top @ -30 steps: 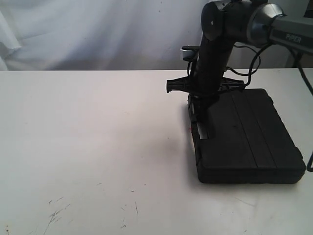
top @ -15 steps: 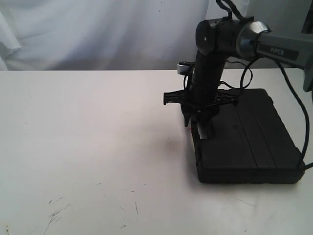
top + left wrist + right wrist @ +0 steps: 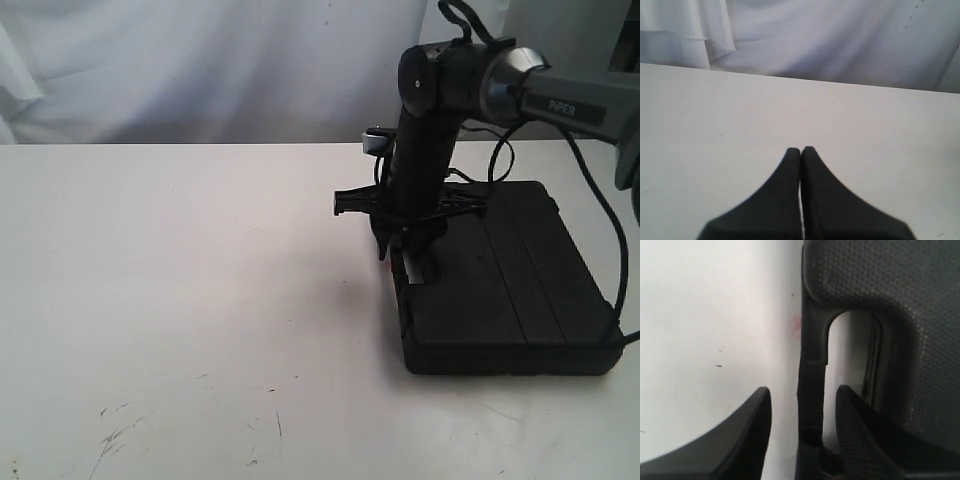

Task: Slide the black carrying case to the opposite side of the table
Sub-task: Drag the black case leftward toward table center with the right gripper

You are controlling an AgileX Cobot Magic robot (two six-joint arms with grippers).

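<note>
The matte-black case (image 3: 510, 290) lies flat on the white table (image 3: 180, 280) at the right, its handle edge facing left. My right gripper (image 3: 402, 255) points down at that edge. In the right wrist view the right gripper (image 3: 804, 390) is open and straddles the handle bar (image 3: 811, 365). One finger is outside over the table and the other finger (image 3: 860, 430) is in the handle slot (image 3: 852, 350); gaps show on both sides of the bar. My left gripper (image 3: 801, 150) is shut on nothing, above bare table (image 3: 715, 110), and does not show in the exterior view.
A tiny red spot (image 3: 795, 326) marks the table beside the handle. Dark scuff marks (image 3: 115, 430) lie near the front left. A white cloth backdrop (image 3: 200, 60) hangs behind the far edge. The right arm's cable (image 3: 605, 230) loops over the case's right side.
The right arm has shifted slightly left and lowered its gripper onto the case's handle edge. The case has not visibly moved.
</note>
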